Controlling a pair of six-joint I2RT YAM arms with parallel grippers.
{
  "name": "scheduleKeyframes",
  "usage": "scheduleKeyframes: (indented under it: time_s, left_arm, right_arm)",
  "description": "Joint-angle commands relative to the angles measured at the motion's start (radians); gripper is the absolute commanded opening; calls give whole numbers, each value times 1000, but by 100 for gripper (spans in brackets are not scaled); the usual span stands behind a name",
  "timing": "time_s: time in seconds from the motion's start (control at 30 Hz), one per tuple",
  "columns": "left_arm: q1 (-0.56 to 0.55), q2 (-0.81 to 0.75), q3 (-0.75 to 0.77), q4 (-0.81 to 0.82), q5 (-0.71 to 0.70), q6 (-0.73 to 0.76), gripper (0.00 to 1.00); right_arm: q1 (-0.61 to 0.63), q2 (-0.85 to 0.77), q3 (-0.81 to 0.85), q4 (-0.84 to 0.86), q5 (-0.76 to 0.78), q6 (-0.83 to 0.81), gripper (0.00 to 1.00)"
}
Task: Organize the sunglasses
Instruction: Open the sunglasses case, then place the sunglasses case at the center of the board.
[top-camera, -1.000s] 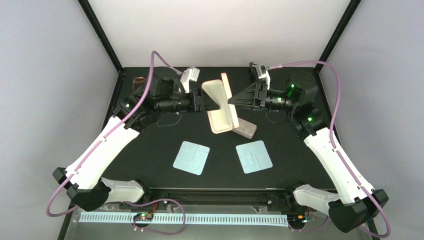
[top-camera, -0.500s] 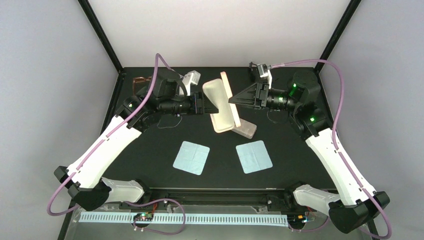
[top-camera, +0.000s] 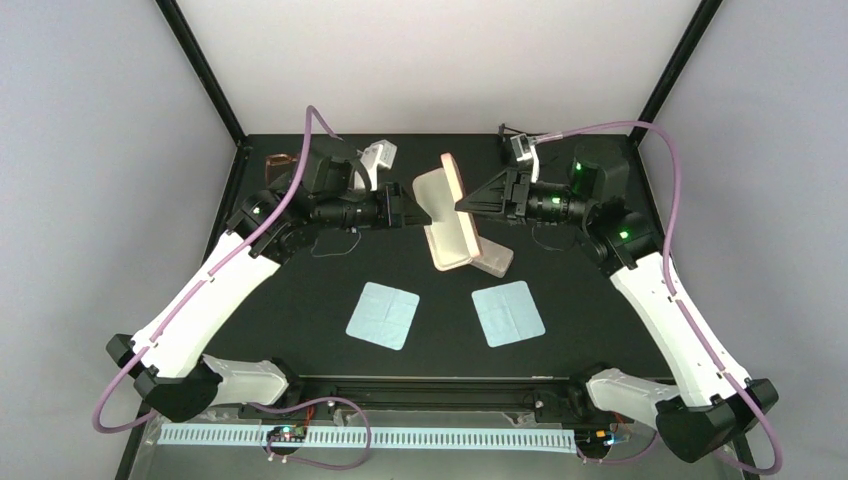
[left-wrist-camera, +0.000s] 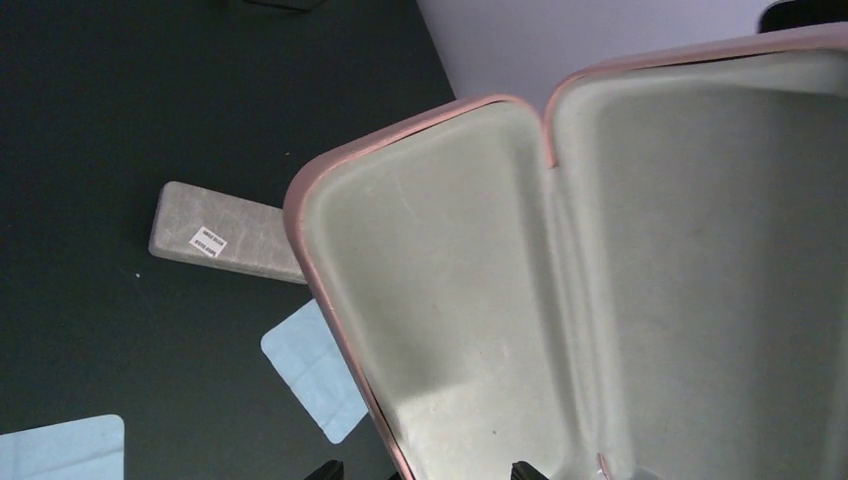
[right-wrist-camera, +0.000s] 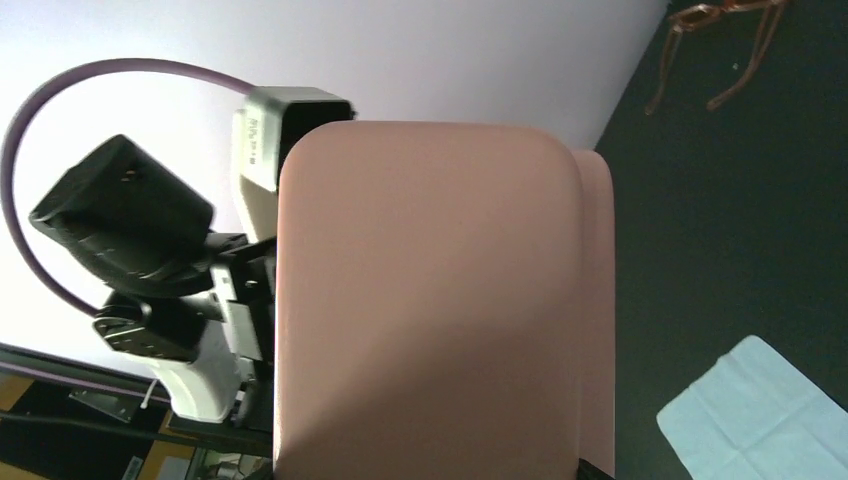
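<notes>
We're early in the job, by our reckoning: the pink case (top-camera: 445, 215) is open and raised on end in the upper centre of the overhead view, and nothing is packed yet. The left wrist view looks straight into both halves, and we see only pale lining in the parts that show.

The left fingers (top-camera: 397, 211) stand apart, one either side of the near half's rim, not visibly pinching it. The right fingers (top-camera: 480, 199) come in from the other side and appear clamped on the case's edge, though the right wrist view shows only its pink back.

The faint thin outline under the left arm is a wire hanging from it, left of centre, well apart from the case.

The grey case (top-camera: 493, 260) lies shut just below the pink one, so its contents are hidden. Two blue cloths (top-camera: 383, 314) (top-camera: 508, 313) lie lower centre, and brown glasses (top-camera: 279, 162) sit upper left.
</notes>
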Motion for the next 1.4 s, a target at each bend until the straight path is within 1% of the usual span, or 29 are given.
scheduleKeyframes:
  time_s: [0.0,0.07,0.13,0.23,0.27,0.37,0.5,0.6,0.63,0.7,0.83,1.0,1.1,1.27,1.37]
  left_arm:
    - [-1,-2,62,-48,-36,24,43]
    - [0,15,109,-96,-71,84,45]
    - [0,44,157,-138,-119,179,48]
    - [-2,33,154,-142,-157,322,52]
    - [-3,16,136,-115,-158,366,54]
    - [-4,-78,14,13,-163,488,56]
    - [-4,-169,-151,171,-167,648,56]
    - [-3,-216,-229,256,-147,761,56]
    - [-2,-225,-249,276,-130,809,56]
    - [-4,-235,-274,298,-107,857,56]
    - [-2,-217,-274,304,-92,886,55]
    - [-2,-181,-271,322,-52,891,51]
    - [-2,-163,-272,326,-34,895,41]
    - [-2,-149,-276,325,-29,921,33]
    - [-2,-143,-274,322,-22,938,23]
  right_arm:
    - [7,14,33,-62,11,-52,1]
    - [6,30,41,-105,2,-82,1]
    - [7,44,54,-158,-9,-119,1]
    - [7,56,52,-189,-49,-142,1]
    - [7,59,51,-196,-59,-144,1]
    - [6,62,39,-206,-97,-148,1]
    - [9,56,30,-202,-157,-139,1]
    - [13,55,25,-209,-197,-137,1]
    - [16,55,24,-210,-209,-136,1]
    - [22,54,21,-213,-230,-134,1]
    - [35,55,19,-213,-259,-127,1]
    - [47,54,25,-208,-275,-120,1]
    - [51,54,18,-210,-275,-120,1]
    - [56,50,14,-205,-275,-114,1]
    - [62,52,16,-198,-278,-107,1]
